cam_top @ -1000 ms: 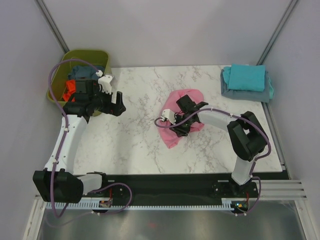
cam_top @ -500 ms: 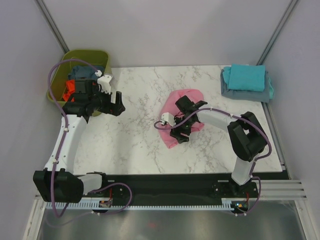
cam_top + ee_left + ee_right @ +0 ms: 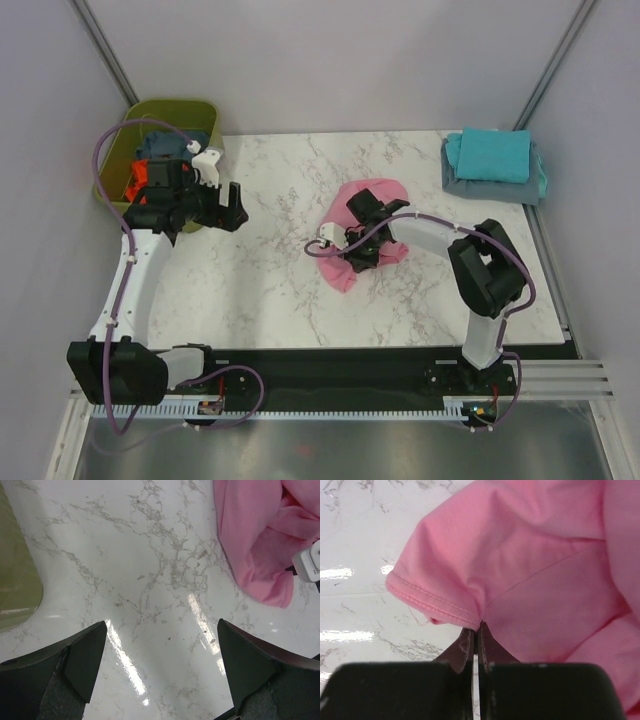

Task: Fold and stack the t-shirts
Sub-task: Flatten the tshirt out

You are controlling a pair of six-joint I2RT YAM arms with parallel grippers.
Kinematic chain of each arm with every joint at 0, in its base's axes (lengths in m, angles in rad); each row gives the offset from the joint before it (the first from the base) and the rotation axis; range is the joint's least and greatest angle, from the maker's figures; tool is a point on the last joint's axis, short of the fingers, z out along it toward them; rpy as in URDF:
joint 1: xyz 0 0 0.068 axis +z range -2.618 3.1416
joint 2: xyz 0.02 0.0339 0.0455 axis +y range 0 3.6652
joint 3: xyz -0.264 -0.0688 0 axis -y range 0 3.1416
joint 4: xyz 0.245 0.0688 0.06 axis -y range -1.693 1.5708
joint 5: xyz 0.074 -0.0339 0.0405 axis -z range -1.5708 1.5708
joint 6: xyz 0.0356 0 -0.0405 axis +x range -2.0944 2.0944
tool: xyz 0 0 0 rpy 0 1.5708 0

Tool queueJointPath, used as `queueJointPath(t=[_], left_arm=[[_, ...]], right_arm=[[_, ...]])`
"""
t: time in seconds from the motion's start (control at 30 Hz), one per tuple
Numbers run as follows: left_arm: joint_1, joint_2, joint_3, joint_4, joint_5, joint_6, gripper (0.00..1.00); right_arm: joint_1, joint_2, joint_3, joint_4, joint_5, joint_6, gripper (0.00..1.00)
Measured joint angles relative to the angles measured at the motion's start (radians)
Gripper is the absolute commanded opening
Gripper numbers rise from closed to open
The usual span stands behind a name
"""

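Observation:
A crumpled light pink t-shirt (image 3: 378, 192) (image 3: 255, 535) (image 3: 535, 555) lies on the marble table (image 3: 270, 270), right of centre. My right gripper (image 3: 354, 252) (image 3: 480, 625) is at the shirt's near left side, shut on a pinch of the cloth beside a stitched hem. My left gripper (image 3: 236, 206) (image 3: 161, 623) hangs open over bare marble next to the tub, with nothing between its fingers. A folded turquoise t-shirt (image 3: 490, 155) rests on a folded slate blue one (image 3: 468, 187) at the back right. An orange t-shirt (image 3: 136, 181) and a bluish one (image 3: 158, 146) lie in the tub.
The olive-green tub (image 3: 170, 108) (image 3: 15, 580) stands off the table's back left corner, behind the left arm. Grey walls close in the left, right and back sides. The right arm's white cable clip (image 3: 310, 565) shows beside the pink cloth.
My right gripper has closed on the pink t-shirt's edge. The left arm has barely moved and stays open.

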Motion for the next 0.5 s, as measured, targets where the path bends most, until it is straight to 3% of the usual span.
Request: queueJointPath(t=[0.23,0.5], left_arm=[[0.001,0.000,-0.007,0.006,0.113,-0.050,0.98],[-0.013,-0.008,-0.007,0.009,0.141,-0.071,0.99]], right_arm=[[0.000,-0.084,0.181,-0.055,0.047,-0.023,0.00],[0.022,-0.120,0.689,-0.052,0.084,0.003,0.00]])
